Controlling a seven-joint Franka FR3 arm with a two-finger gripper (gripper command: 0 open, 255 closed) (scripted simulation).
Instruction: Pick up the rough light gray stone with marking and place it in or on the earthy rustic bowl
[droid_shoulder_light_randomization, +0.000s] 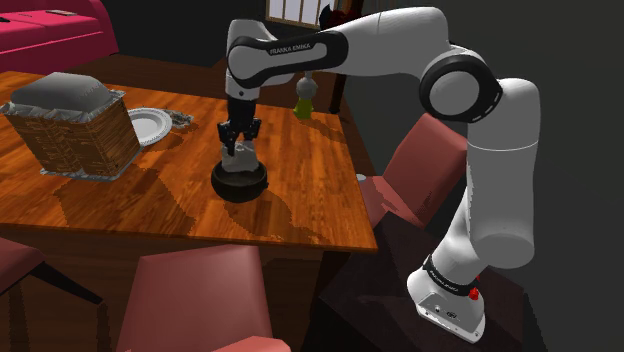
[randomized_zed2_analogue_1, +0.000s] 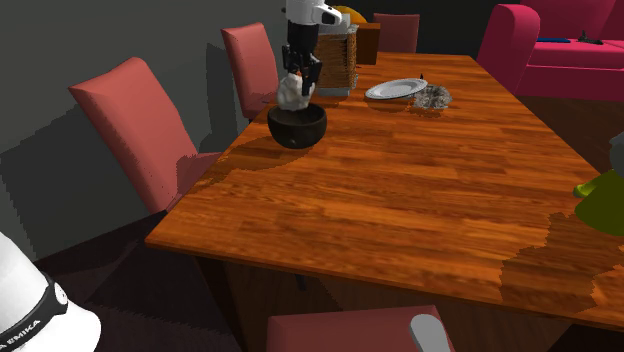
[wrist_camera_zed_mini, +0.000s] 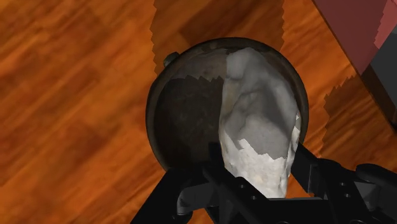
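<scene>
While over bowl (droid_shoulder_light_randomization: 238, 184), stone (droid_shoulder_light_randomization: 243, 156) (FRANKA EMIKA arm (droid_shoulder_light_randomization: 288, 48))

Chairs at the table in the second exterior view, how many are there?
4 chairs: one at the view's left, one farther back by the claw, one at the far end, one at the bottom edge. More may be hidden.

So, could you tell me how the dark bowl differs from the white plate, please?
The bowl is dark, deep and rounded; the plate is white and shallow. The gripper holds a pale stone over the bowl; nothing hangs over the plate. Both rest on the wooden table.
</scene>
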